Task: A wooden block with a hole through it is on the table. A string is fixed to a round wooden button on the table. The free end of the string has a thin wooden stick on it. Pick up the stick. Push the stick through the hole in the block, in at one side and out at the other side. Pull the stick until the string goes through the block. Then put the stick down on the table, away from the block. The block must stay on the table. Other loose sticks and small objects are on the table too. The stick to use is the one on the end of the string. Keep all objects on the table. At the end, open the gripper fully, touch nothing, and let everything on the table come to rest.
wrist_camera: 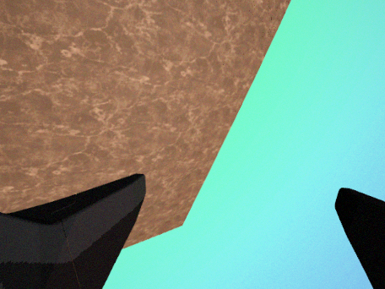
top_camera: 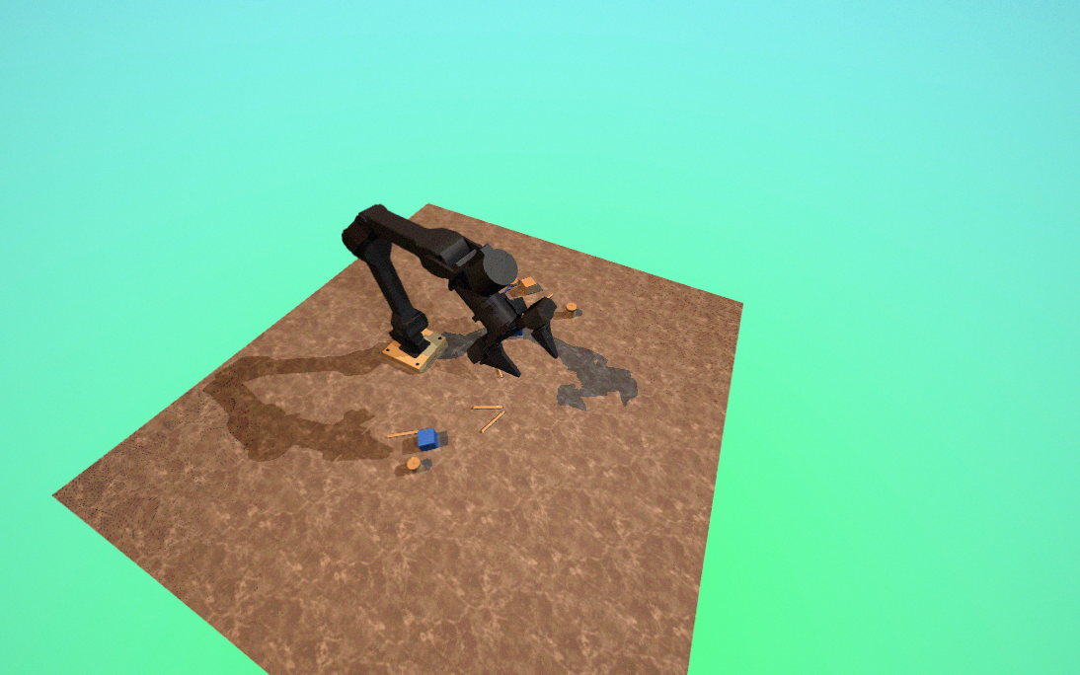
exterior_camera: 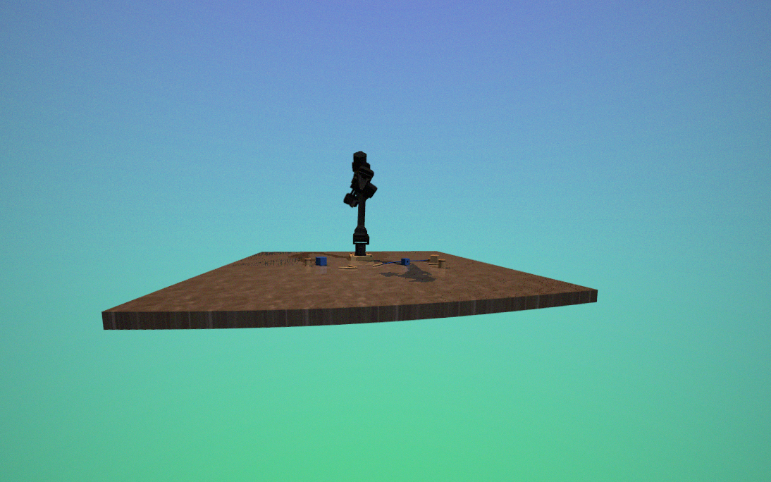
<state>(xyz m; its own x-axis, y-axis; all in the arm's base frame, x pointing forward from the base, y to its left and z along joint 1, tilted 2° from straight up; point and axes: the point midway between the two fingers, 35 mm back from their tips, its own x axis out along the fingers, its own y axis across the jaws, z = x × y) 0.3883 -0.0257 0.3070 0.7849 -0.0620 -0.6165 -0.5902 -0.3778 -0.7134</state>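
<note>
My gripper (top_camera: 538, 366) (wrist_camera: 241, 191) is open and empty, high above the table (top_camera: 557, 541) (exterior_camera: 284, 289) (wrist_camera: 105, 84). The small blue block (top_camera: 517, 334) (exterior_camera: 405, 261) stands on the table, mostly hidden by the gripper in the top view; a dark spot on its face shows in the exterior view. The string (exterior_camera: 421, 261) is blue and shows on both sides of the block in that view. The string's stick (top_camera: 500, 373) (exterior_camera: 377, 264) lies on the table, partly behind a finger in the top view. The button cannot be made out; the arm covers its area in the top view.
A larger blue cube (top_camera: 427, 438) (exterior_camera: 321, 261) stands beside a loose stick (top_camera: 400, 434) and a wooden cylinder (top_camera: 413, 463) (exterior_camera: 308, 261). Two loose sticks lie nearby, one (top_camera: 487, 407) above the other (top_camera: 492, 421). A wooden cube (top_camera: 527, 282) (exterior_camera: 434, 258) and another cylinder (top_camera: 571, 307) (exterior_camera: 441, 263) stand farther back.
</note>
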